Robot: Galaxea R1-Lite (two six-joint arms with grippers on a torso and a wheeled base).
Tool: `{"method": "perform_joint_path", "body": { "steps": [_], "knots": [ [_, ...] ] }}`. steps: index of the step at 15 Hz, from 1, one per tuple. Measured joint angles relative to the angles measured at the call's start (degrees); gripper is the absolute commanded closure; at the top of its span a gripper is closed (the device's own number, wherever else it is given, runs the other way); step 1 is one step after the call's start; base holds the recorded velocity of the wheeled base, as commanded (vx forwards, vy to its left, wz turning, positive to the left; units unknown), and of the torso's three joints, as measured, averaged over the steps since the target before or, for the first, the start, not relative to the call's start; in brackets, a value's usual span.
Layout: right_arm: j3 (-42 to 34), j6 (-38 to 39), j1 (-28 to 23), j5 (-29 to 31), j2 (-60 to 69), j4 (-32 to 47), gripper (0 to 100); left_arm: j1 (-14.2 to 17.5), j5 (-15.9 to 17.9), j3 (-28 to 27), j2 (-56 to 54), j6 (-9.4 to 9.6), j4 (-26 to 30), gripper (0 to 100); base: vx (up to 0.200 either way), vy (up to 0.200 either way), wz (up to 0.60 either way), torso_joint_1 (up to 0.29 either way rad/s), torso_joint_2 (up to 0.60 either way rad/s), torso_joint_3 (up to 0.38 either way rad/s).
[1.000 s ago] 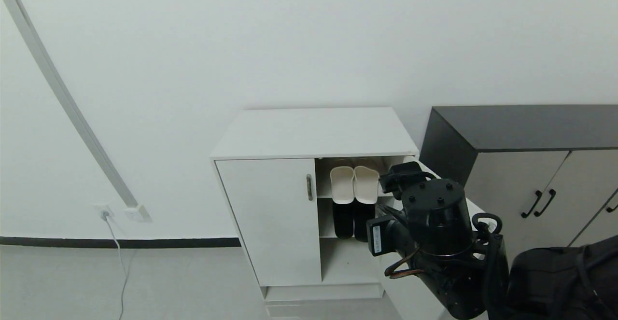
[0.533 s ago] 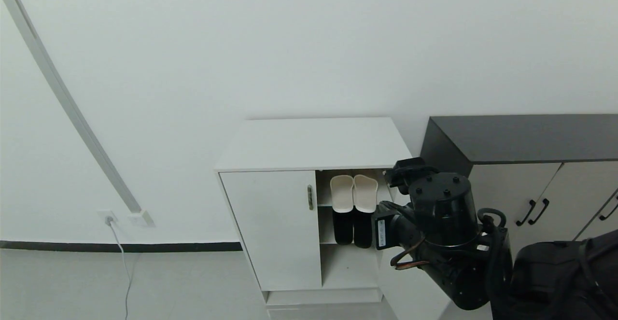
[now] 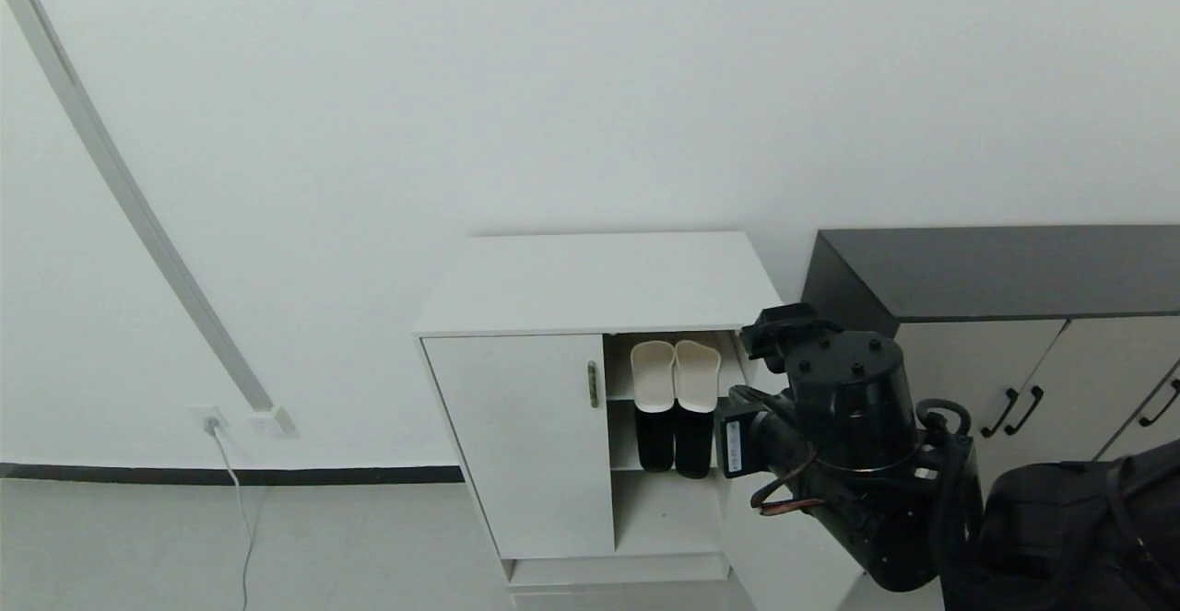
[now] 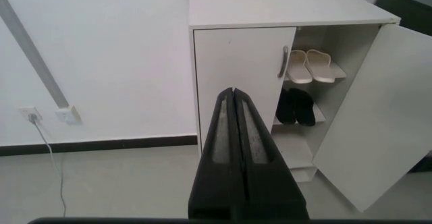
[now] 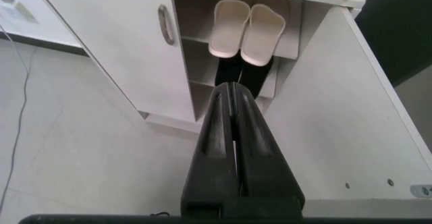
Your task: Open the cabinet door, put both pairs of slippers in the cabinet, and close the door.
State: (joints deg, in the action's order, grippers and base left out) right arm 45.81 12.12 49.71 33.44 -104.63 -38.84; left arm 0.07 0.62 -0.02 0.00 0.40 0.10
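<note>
White slippers (image 3: 654, 379) sit on the top shelf of the cabinet (image 3: 590, 284), black slippers (image 3: 656, 440) on the shelf below (right door (image 4: 368, 116) swung open). Both the left gripper (image 4: 233, 92) and right gripper (image 5: 233, 88) face it, fingers pressed together

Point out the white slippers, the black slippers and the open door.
white slippers (image 5: 228, 27): right wrist view, footbed of one slipper.
black slippers (image 4: 288, 107): left wrist view, upper of one slipper.
open door (image 4: 368, 116): left wrist view, middle of its inner face.
</note>
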Motion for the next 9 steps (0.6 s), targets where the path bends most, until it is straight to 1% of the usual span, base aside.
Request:
{"method": "perform_joint_path", "body": {
  "steps": [4,9],
  "knots": [
    [-0.3,0.0,-0.5,-0.9,0.0,0.1,100,0.0,0.0,-0.1,0.0,-0.13,0.0,100,0.0,0.0,-0.6,0.01,0.0,0.002],
    [-0.6,-0.4,-1.5,-1.1,-0.4,-2.0,100,0.0,-0.1,-0.1,0.0,-0.2,0.0,100,0.0,0.0,0.0,0.0,0.0,0.0]
  ]
}}
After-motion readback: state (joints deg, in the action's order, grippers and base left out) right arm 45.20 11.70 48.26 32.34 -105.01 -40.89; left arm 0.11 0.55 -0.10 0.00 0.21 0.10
